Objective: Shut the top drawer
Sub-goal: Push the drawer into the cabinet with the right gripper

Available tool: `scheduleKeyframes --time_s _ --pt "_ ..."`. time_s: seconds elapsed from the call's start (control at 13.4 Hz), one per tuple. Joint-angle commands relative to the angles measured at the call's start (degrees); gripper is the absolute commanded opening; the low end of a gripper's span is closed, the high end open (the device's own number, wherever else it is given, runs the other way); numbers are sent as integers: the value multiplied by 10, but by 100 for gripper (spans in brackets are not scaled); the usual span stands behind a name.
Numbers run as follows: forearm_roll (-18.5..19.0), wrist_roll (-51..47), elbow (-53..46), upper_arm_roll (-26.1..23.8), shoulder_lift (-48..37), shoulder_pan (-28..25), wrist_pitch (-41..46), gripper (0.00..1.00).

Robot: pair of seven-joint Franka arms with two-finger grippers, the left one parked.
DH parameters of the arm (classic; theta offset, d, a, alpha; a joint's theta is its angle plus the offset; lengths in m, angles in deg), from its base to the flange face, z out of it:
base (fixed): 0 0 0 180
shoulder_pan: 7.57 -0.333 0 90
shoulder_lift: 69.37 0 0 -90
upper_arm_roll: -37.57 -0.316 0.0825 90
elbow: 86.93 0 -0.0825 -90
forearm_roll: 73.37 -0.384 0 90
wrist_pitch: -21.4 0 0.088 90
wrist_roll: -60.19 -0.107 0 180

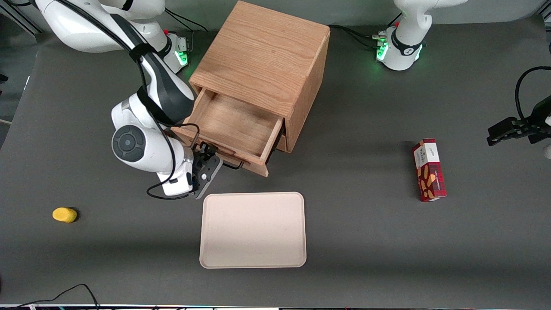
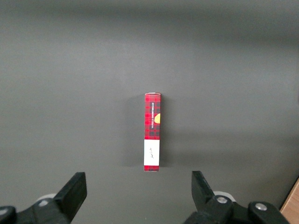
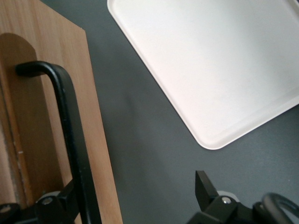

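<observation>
Top drawer (image 1: 234, 125) out, claw (image 1: 209, 160) at handle (image 3: 70, 135)

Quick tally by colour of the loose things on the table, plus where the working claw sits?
Light oak cabinet with open top drawer: 1
Cream rectangular tray: 1
Red plaid snack box: 1
Yellow small cylinder: 1
Total: 4
Claw: open, at the drawer's black wire handle, one finger on each side of it.
</observation>
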Motion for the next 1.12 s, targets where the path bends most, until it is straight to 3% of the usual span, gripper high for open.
scheduleKeyframes --time_s 0.0,1.04 --pt "-14 -14 44 3 -39 -10 -16 100" --pt "-31 -55 155 -31 -118 -26 -58 100"
